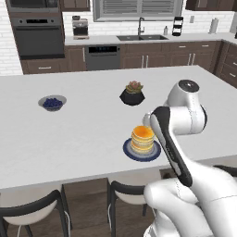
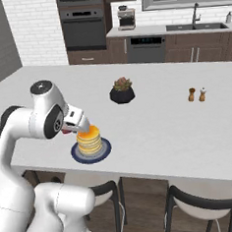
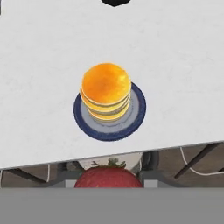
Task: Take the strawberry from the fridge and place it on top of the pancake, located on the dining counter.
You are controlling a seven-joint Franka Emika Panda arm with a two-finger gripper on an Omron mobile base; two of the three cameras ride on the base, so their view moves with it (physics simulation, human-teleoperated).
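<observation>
The strawberry (image 3: 108, 176) is seen clamped between the jaws of the gripper (image 3: 108, 181), red body and green leaves showing at the bottom of the hand view. The pancake (image 3: 106, 91) is found ahead of the jaws, beyond the near edge of the dining counter (image 3: 183, 65), on its blue plate (image 3: 136, 114). The fruit is judged to be short of the stack, so a forward reach is called for before any release
</observation>
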